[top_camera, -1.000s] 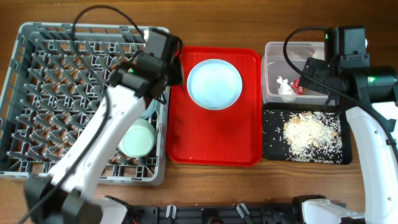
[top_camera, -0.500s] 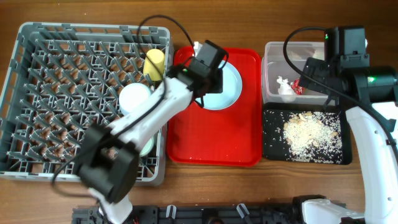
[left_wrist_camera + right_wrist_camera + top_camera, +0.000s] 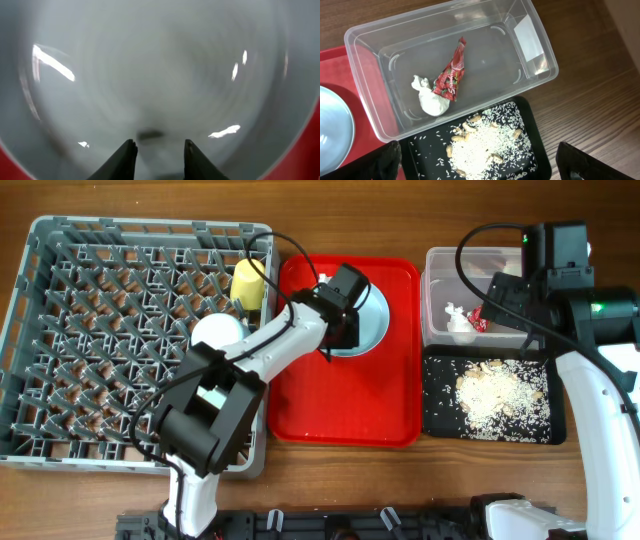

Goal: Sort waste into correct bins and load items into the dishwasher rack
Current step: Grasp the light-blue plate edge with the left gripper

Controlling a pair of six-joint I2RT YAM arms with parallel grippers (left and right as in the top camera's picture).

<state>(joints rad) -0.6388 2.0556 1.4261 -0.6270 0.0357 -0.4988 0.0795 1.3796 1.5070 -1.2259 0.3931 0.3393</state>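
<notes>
A light blue plate (image 3: 373, 320) lies on the red tray (image 3: 350, 400). My left gripper (image 3: 343, 308) hangs low over its left part. In the left wrist view the plate (image 3: 160, 75) fills the picture, and the gripper (image 3: 159, 160) is narrowly open with nothing between its fingers. A yellow cup (image 3: 248, 282) and a pale bowl (image 3: 218, 331) sit in the grey dishwasher rack (image 3: 100, 330). My right gripper (image 3: 482, 162) stands wide open above the bins. The clear tub (image 3: 520, 75) holds a red wrapper (image 3: 451, 75) and a white tissue (image 3: 431, 99). Rice scraps (image 3: 480, 147) lie in the black tray (image 3: 532, 130).
The left arm stretches from the table's front edge across the rack's right side to the red tray. The right arm (image 3: 590, 360) runs along the right edge beside the black tray (image 3: 545, 430). Bare wood lies behind the tray and the tub.
The left arm has swung from the rack's right side over to the plate on the red tray, uncovering the yellow cup and the pale bowl. The right arm has not moved.
</notes>
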